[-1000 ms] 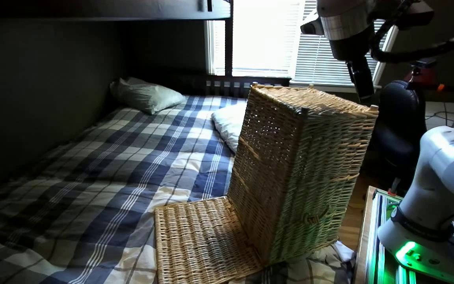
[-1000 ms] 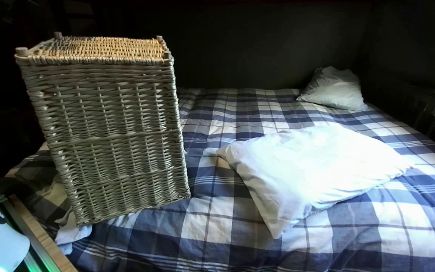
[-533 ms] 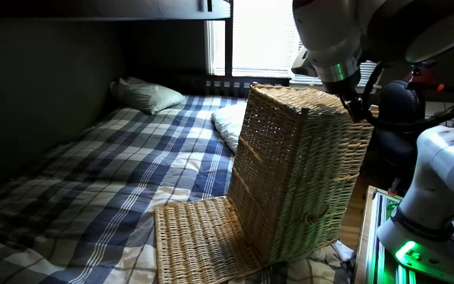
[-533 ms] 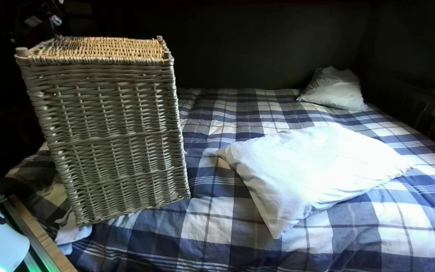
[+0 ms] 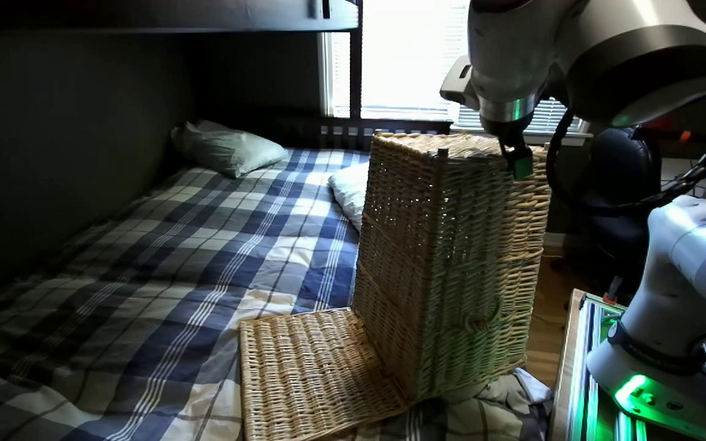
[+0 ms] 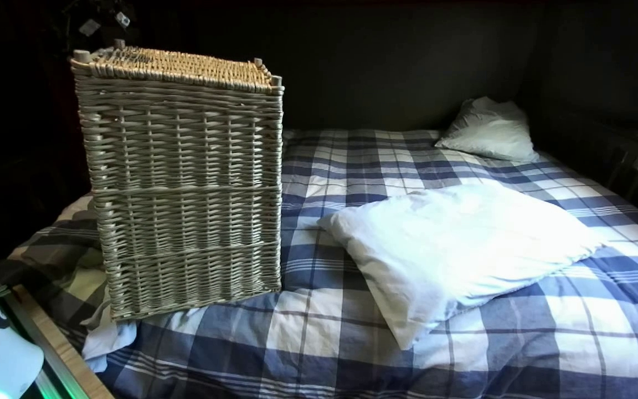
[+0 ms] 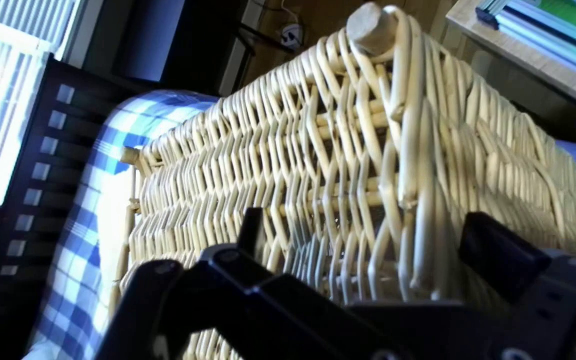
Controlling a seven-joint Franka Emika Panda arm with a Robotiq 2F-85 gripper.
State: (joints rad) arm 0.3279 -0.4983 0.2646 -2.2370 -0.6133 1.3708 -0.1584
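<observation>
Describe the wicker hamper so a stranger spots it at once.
Start at the bed dressed in blue-and-white plaid, then go to its edge near the robot's base. There stands a tall, boxy wicker hamper, a flat woven panel spread at its foot. Short wooden stubs on its top corners set it apart from the pale pillows.

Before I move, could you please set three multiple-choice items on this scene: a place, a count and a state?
1. On what does the wicker hamper stand? A) floor B) bed C) windowsill
2. How many pillows show? A) two B) four C) five
3. How does the gripper stand? A) shut on nothing B) shut on a pillow C) open

1 B: its lower end rests there in both exterior views.
2 A: one lies near the hamper, another pillow farther off.
3 C: the wrist view shows weave between spread fingers.
</observation>
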